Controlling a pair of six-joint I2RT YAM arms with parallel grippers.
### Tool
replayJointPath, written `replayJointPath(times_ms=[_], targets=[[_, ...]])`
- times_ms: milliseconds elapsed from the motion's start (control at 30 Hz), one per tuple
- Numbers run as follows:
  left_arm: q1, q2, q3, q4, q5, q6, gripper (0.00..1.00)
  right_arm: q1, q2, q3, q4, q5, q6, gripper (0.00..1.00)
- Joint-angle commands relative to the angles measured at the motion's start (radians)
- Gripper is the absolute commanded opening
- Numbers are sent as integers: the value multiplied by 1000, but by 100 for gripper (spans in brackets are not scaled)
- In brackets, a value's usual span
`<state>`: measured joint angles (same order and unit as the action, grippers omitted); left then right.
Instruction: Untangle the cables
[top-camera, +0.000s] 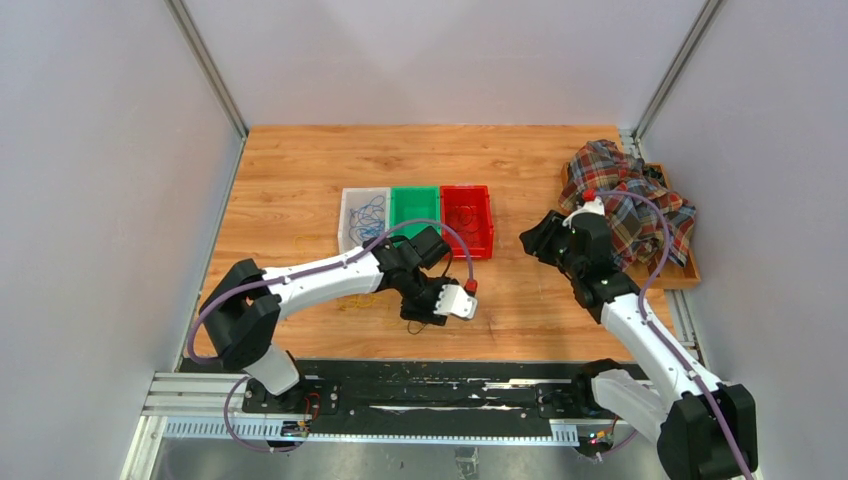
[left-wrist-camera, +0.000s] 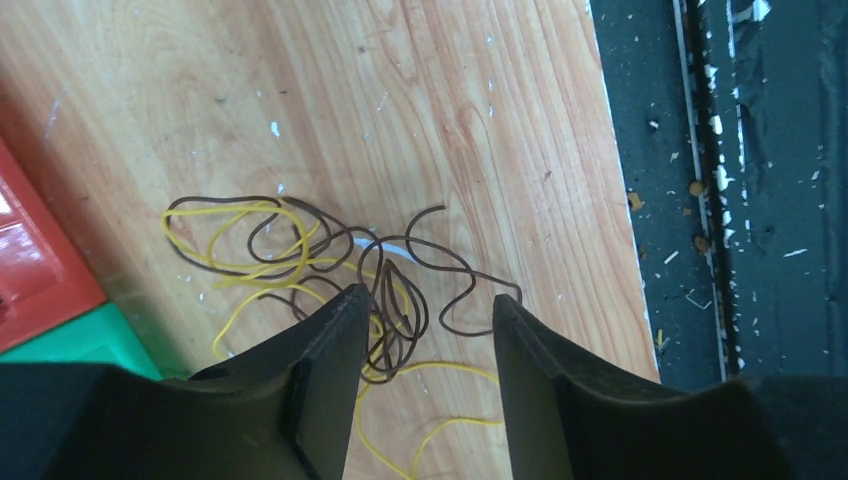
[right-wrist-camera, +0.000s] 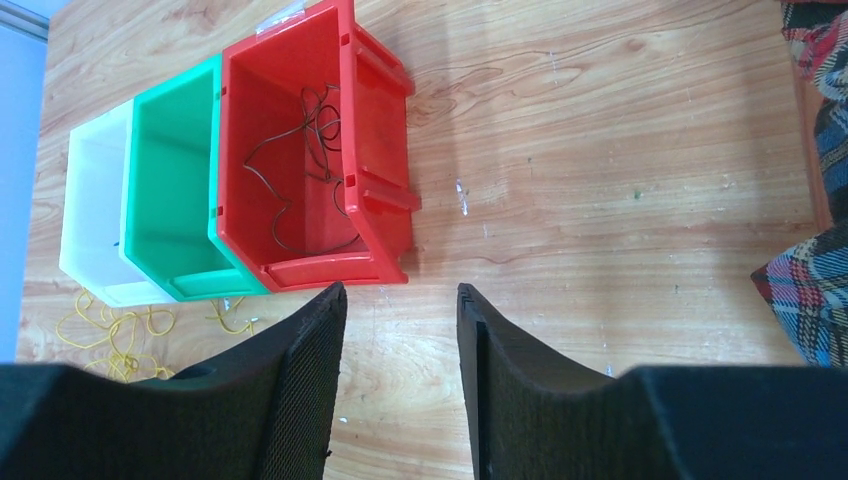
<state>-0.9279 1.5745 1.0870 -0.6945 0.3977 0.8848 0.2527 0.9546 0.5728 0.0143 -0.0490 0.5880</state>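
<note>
Left gripper (left-wrist-camera: 428, 300) low over table (top-camera: 290, 180), jaws apart, clamped on nothing. Tangle of dark brown and yellow cables (left-wrist-camera: 390, 330) lies on wood, part of it between fingertips, rest spreading toward red bin (left-wrist-camera: 40, 250). Right gripper (right-wrist-camera: 400, 292) jaws apart over bare wood, well apart from tangle. Plaid cloth (top-camera: 630, 195) heaped at right edge. Three bins touching in row: red bin holds dark cable (right-wrist-camera: 320, 130); green bin (right-wrist-camera: 170, 140) in middle; white bin (right-wrist-camera: 90, 200) holds blue cable (top-camera: 368, 213). Loose yellow cable (right-wrist-camera: 110, 330) on table beside white bin.
</note>
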Motion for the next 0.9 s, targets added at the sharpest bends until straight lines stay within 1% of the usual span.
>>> replayJointPath(times_ms=[0, 167, 300, 467, 567, 667, 733, 800, 867], targets=[[-20, 15, -34, 93, -65, -57, 51, 1, 11, -16, 42, -17, 12, 44], [-20, -4, -76, 149, -149, -90, 37, 1, 13, -19, 47, -13, 16, 42], [-20, -33, -107, 227, -204, -114, 21, 1, 13, -16, 51, -14, 19, 39], [-20, -41, -90, 229, -208, -154, 2, 3, 11, -1, 35, -16, 19, 35], [-19, -72, -24, 151, -210, -174, 1, 27, -1, 1, 35, -6, 7, 34], [-10, -126, 66, 40, -175, -201, 1, 63, -7, 4, 56, -3, -6, 37], [-9, -158, 131, -35, -171, -237, 1, 95, -16, 3, 84, -13, -23, 43], [-1, -187, 190, -115, -137, -255, 1, 123, -33, -7, 135, -45, -44, 48], [10, -222, 228, -161, -110, -272, 1, 140, -57, -31, 219, -127, -65, 52]])
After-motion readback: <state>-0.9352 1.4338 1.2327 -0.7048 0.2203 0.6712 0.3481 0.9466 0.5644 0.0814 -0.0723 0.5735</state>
